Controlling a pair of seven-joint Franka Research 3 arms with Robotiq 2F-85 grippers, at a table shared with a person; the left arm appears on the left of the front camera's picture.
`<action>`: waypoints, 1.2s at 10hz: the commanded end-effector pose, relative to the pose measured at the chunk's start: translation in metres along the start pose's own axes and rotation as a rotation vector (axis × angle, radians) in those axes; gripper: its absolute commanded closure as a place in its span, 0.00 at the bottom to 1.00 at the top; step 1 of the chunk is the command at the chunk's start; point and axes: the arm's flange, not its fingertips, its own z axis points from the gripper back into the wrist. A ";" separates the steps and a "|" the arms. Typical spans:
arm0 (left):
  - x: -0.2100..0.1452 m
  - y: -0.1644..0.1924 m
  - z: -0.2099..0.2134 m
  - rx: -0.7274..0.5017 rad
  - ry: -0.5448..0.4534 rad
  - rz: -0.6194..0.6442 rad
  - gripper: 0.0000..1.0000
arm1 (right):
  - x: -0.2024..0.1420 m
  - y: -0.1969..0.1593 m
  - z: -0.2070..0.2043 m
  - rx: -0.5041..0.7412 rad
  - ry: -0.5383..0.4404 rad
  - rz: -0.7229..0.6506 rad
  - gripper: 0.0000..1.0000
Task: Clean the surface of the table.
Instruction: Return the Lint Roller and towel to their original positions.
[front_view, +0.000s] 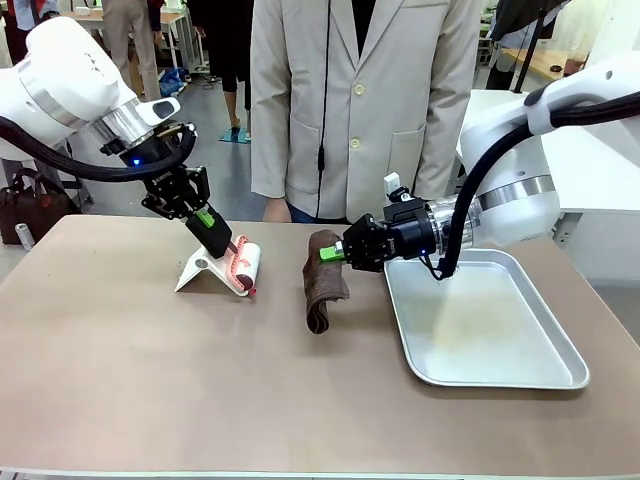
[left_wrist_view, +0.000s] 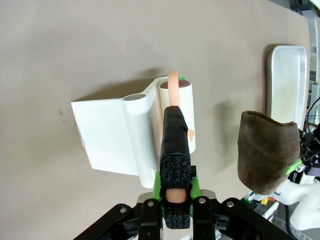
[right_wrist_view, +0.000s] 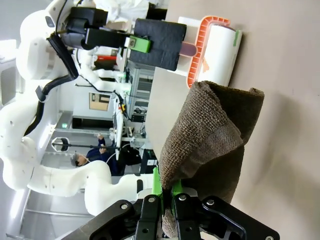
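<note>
Left gripper (front_view: 210, 226) jaws clamp lint roller (front_view: 243, 266) handle; right gripper (front_view: 330, 254) jaws pinch brown cloth (front_view: 324, 285) over table (front_view: 200, 370).

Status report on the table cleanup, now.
Left gripper shut on lint roller. Right gripper shut on brown cloth. Table: metal tray at right.

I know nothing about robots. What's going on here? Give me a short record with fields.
Left claw: shut on the orange handle of a lint roller
Lint roller: its white roll rests in a white stand on the table
Right claw: shut on a brown cloth, which hangs above the table
Tray: silver, on the table's right side
Person: stands at the far side
</note>
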 end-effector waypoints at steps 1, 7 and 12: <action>0.004 0.003 -0.001 0.049 0.010 0.014 0.78 | 0.006 0.003 0.002 0.029 -0.015 -0.002 0.93; -0.006 0.028 -0.002 -0.021 -0.014 0.040 0.78 | 0.010 -0.003 -0.005 0.010 0.021 -0.005 0.93; -0.014 0.045 -0.001 -0.082 -0.022 0.039 0.78 | 0.022 -0.003 -0.023 -0.012 0.069 -0.017 0.93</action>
